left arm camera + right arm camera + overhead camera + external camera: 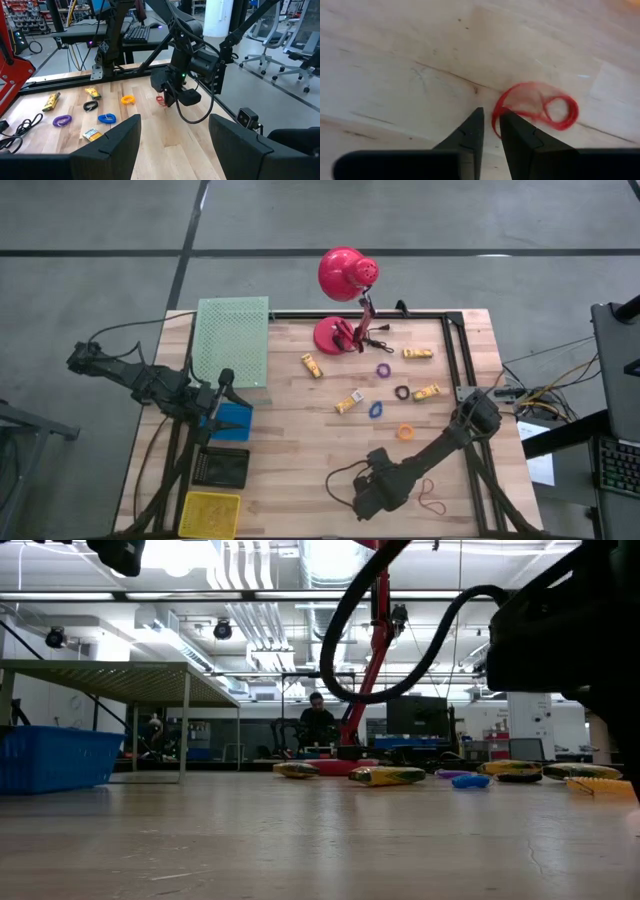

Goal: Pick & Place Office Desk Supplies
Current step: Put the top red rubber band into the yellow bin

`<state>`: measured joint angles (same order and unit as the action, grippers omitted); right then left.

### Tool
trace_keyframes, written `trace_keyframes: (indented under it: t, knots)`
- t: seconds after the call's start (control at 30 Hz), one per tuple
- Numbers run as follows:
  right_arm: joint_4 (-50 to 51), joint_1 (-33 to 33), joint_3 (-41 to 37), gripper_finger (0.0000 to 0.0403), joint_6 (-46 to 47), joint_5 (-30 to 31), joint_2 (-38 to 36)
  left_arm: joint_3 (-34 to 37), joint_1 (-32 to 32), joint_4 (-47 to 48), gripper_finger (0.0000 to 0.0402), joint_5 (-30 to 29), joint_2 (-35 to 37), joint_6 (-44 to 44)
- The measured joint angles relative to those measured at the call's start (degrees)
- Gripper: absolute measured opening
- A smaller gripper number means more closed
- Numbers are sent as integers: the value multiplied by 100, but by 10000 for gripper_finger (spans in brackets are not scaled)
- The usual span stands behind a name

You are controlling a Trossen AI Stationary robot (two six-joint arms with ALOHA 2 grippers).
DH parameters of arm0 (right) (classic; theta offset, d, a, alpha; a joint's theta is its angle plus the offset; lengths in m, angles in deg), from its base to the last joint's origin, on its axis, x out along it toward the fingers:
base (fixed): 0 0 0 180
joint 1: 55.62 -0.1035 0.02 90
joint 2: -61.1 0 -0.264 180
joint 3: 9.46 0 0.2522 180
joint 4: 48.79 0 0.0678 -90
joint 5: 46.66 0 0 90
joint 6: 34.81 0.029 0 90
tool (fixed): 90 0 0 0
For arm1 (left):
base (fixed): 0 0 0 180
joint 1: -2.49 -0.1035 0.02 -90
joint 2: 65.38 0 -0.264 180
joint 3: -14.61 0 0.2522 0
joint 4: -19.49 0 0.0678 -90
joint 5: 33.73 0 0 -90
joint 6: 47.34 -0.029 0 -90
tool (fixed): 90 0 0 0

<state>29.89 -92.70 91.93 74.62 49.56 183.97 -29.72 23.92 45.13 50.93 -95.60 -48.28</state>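
Right end effector: the right end effector sits low over the near right part of the wooden counter, its two dark fingers nearly closed with a narrow gap between them; the tips reach the edge of the red rubber band, and whether the band is pinched between them cannot be told.
Red rubber band: a thin loop twisted into a smaller loop at one end, lying flat on the wood at the right fingertip.
Left end effector: the left end effector hangs above the left side of the counter with its fingers spread wide and nothing between them.
Near left: a yellow mesh tray at the counter's near edge, a black tray beyond it, then a blue bin.
Middle of counter: an orange ring, a blue ring, a black ring and a purple ring, loosely scattered and apart from one another; four small yellow pieces lie among them, one just left of the blue ring.
Far side: a green mesh panel at far left, and a red desk lamp with its base on the far edge.
Beyond the counter: a person sits in the room behind.
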Motion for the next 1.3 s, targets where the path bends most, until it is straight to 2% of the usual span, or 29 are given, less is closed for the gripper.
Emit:
trace_keyframes:
  t: [0.23,1.13,1.3]
  knots:
    - [-263,-7,-271,58,101,13,-51,0,0,13,241,0,0,6]
    - [-79,-2,-389,58,-14,14,-170,0,-2,17,240,0,0,-7]
    - [-208,2,-397,44,-159,-7,-175,0,-2,17,241,0,0,-7]
